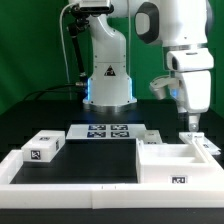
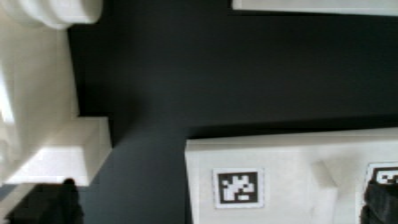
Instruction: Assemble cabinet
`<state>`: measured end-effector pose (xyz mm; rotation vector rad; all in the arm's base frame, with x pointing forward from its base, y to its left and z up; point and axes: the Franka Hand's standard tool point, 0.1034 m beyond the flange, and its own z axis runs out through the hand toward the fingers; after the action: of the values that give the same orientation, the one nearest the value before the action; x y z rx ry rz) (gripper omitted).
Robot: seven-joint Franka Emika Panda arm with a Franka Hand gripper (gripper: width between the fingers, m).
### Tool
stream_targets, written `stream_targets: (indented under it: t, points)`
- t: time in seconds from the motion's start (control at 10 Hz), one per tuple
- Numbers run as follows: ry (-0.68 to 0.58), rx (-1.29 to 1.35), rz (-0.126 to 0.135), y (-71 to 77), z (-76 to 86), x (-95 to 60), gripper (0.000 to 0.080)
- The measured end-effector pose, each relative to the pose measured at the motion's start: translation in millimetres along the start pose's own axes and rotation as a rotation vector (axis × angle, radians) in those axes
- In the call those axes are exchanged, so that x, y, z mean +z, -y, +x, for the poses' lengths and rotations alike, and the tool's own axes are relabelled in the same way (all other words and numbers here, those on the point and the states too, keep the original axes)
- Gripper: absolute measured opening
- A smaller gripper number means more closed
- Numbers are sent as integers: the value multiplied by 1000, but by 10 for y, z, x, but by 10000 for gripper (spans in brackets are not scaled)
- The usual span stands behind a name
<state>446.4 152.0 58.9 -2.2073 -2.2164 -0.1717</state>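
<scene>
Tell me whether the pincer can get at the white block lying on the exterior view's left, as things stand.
Probably yes. The block lies on the dark table with nothing above it. The pincer hangs behind the box on the exterior view's right, so it must cross first.

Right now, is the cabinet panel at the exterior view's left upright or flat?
Flat: the cabinet panel lies on the table, broad face up, wider than tall.
</scene>
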Motion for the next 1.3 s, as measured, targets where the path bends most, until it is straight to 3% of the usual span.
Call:
stream_targets:
  t: [0.2, 0.5, 0.7, 1.0, 1.3]
  points:
    - [4, -61, 14, 95, 159, 59, 797]
    - [4, -53, 13, 88, 128, 66, 797]
    - [-16, -76, 9, 190, 205, 184, 797]
    - [-20, -74, 41, 317, 201, 342, 797]
    - [-32, -62, 56, 402, 205, 484, 797]
